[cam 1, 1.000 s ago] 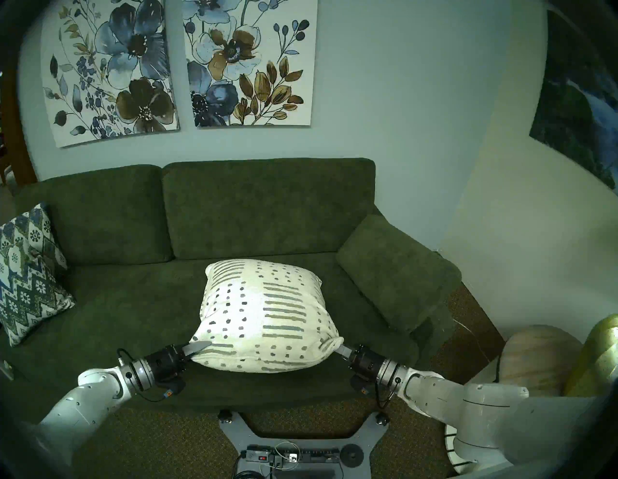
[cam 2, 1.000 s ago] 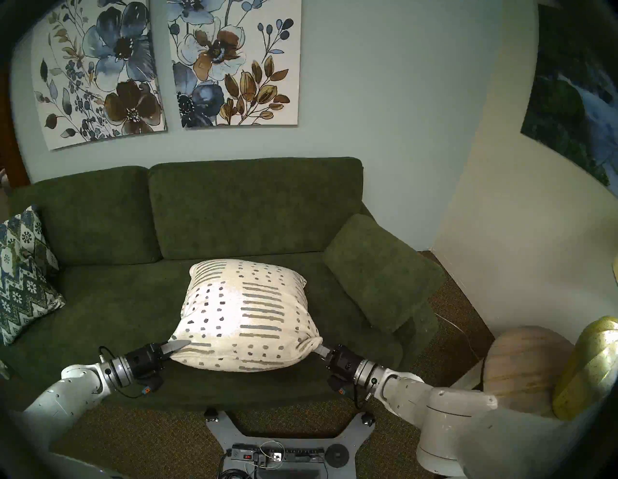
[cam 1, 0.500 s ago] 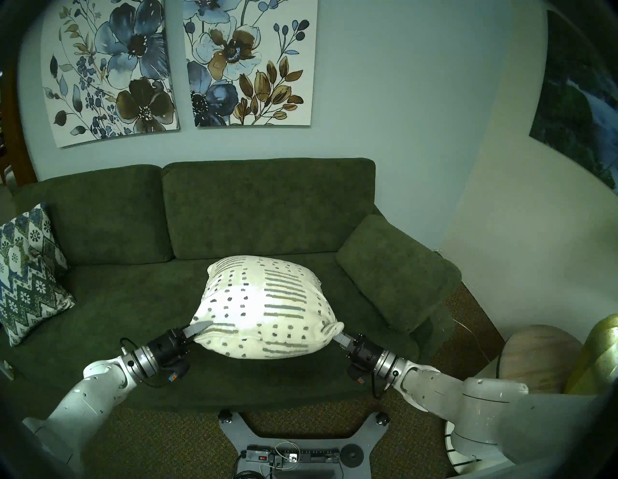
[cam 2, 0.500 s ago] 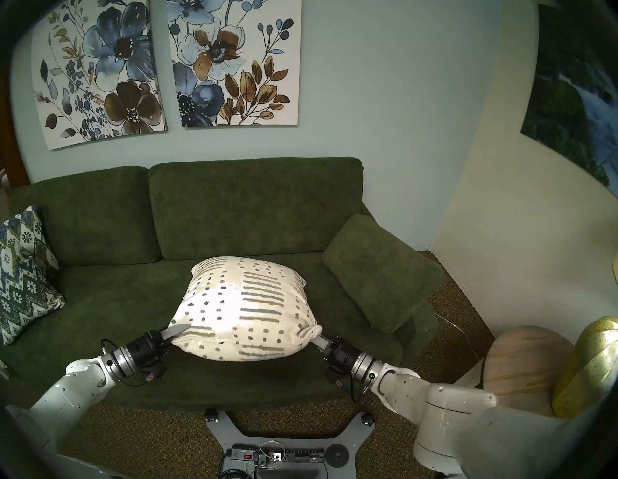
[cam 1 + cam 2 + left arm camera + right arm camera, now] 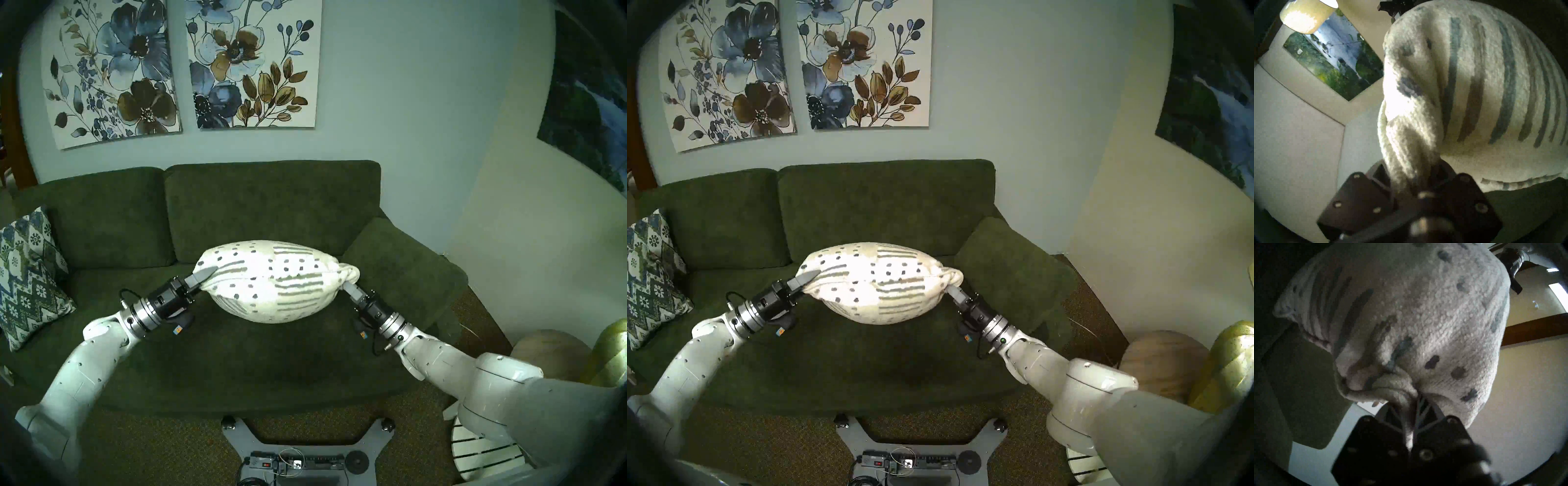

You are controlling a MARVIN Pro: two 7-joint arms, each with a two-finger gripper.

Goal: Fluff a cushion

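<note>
1. We face a dark green sofa below floral wall prints, a zigzag pillow at its left end.
2. Our left gripper is clamped on one corner of the cushion; our right gripper pinches the opposite bunched corner.
3. A second ago the cushion lay on the seat; now it hangs clear between both arms, sagging in the middle.
4. We are still lifting it; shaking can come next.

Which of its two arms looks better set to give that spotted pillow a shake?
Neither alone, I'd say: the left hand and right hand each pinch a corner of the pillow, hanging above the sofa.
</note>
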